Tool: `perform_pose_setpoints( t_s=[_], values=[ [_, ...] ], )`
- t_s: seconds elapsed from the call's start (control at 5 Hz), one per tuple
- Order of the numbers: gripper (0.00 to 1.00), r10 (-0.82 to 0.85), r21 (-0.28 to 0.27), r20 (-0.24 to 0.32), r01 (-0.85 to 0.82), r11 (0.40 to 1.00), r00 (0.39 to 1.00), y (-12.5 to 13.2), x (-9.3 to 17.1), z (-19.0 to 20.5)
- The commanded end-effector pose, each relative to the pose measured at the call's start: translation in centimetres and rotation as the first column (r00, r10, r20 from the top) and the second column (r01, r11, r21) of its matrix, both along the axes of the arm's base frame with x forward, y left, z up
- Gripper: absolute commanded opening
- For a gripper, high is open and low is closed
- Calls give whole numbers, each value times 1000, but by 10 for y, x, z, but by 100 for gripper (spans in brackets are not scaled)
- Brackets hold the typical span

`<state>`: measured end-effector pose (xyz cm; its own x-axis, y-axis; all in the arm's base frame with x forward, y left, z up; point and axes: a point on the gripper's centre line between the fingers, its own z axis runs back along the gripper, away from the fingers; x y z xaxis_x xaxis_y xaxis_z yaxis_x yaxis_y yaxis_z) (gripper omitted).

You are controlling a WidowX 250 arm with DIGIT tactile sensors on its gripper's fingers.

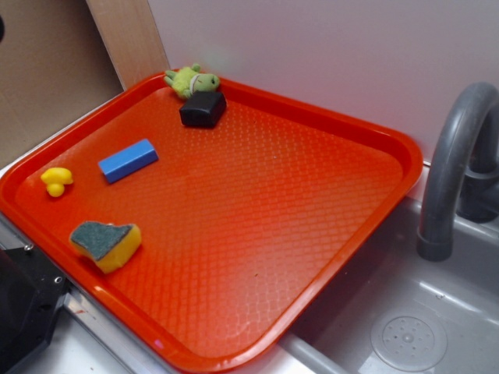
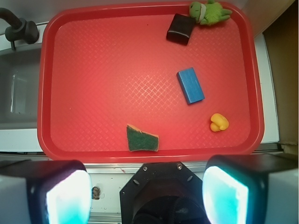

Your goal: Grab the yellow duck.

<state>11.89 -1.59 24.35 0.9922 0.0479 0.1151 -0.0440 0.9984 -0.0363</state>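
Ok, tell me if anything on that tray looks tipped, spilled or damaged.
Nothing is spilled or broken. The only oddity: the sponge sits tilted on the red tray, one edge raised, its green scrub side showing. The duck and blue block lie apart, the black block and frog against each other, undisturbed.

Only the two blurred, glowing fingers (image 2: 67, 196) of the gripper (image 2: 147, 196) show, cut off at the wrist view's six o'clock edge, while the grey faucet (image 1: 460, 171) runs out of the exterior view's frame at three o'clock.
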Motion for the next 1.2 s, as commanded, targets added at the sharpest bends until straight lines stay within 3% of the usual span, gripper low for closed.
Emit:
perform_pose_setpoints(
  t_s=[0.0, 0.4, 0.6, 0.8, 1.0],
  values=[
    [100, 0, 0, 0, 0, 1000, 1000, 0, 0, 0],
    [100, 102, 38, 5, -102, 994, 995, 14, 31, -1],
    [100, 64, 117, 2, -63, 991, 998, 26, 56, -12],
    [100, -63, 231, -59, 75, 970, 996, 52, 75, -49],
    [100, -143, 233, -109, 165, 958, 984, 72, 76, -76]
  ],
)
